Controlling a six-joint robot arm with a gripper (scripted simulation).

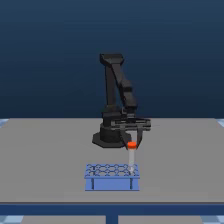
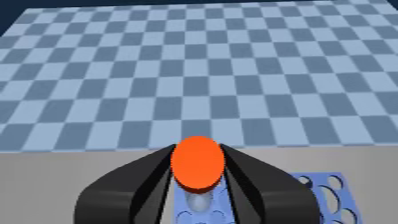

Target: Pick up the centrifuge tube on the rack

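Observation:
The centrifuge tube (image 1: 132,157) is a thin pale tube with an orange-red cap (image 2: 197,163). It hangs upright just above the blue rack (image 1: 112,176), over the end on the exterior view's right. My gripper (image 1: 131,142) is shut on the tube at its cap. In the wrist view the black fingers (image 2: 142,175) press against both sides of the cap, and the rack (image 2: 322,192) with its round holes shows below.
The rack stands on a grey table (image 1: 50,160) near its front edge. The black arm base (image 1: 107,137) sits behind the rack. A blue checkered floor (image 2: 178,75) lies beyond the table edge.

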